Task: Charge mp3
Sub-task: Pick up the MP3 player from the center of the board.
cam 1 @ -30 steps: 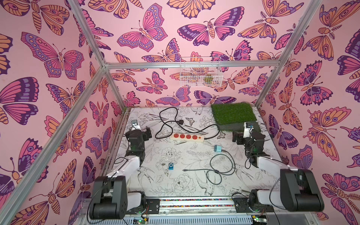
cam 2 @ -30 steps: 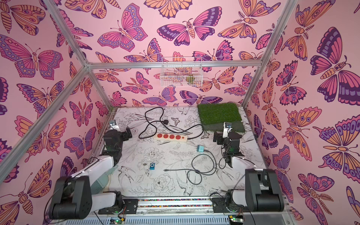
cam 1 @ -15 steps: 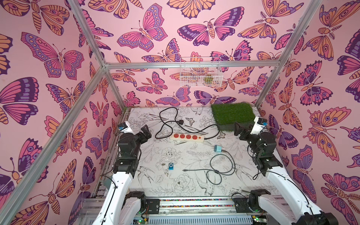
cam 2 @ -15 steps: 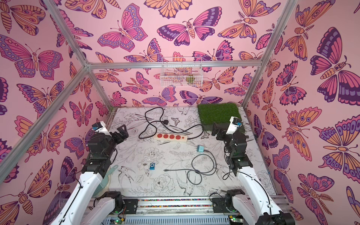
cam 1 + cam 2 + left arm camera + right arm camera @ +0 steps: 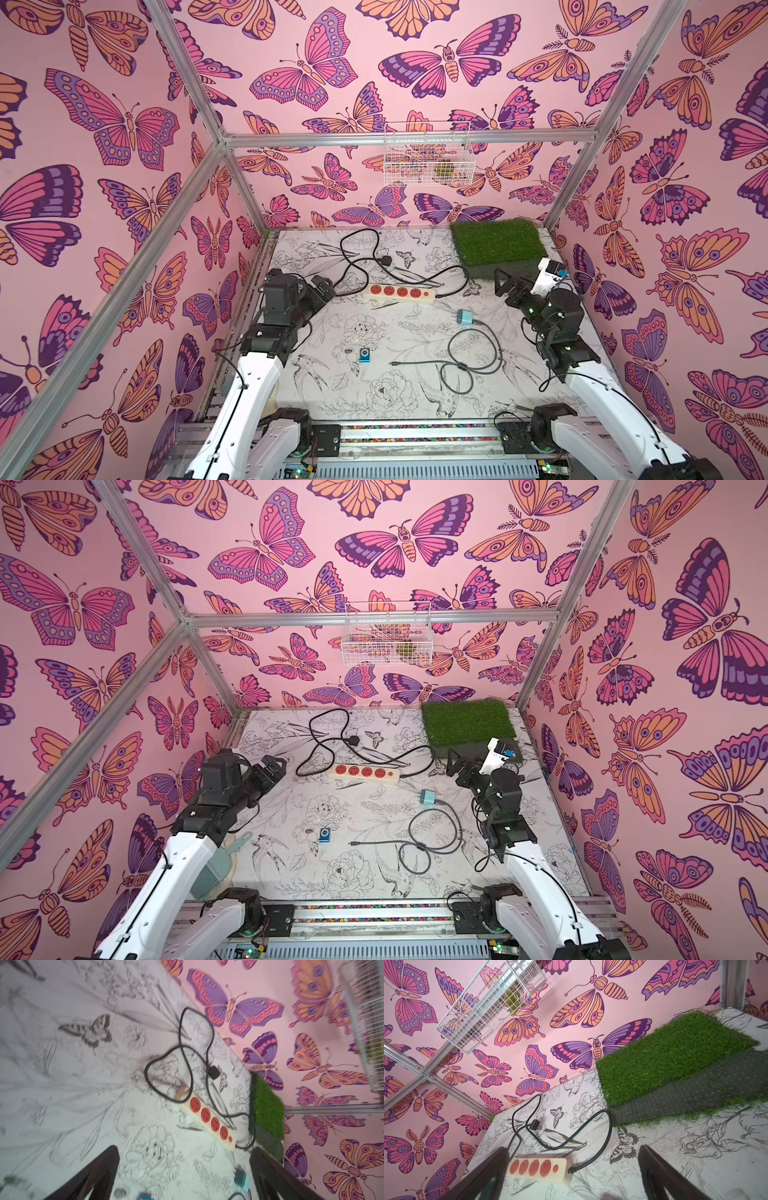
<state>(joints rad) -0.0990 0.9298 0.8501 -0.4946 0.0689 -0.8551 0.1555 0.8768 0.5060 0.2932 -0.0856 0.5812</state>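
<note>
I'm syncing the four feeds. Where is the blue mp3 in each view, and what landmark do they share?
Both top views: the mp3 lies just left of the black cable's loose end.
Left wrist: a blurred blue sliver at the frame edge, inside the open left claw; probably it.
Right wrist: not in it.
Shared landmark: the red-socket power strip.
</note>
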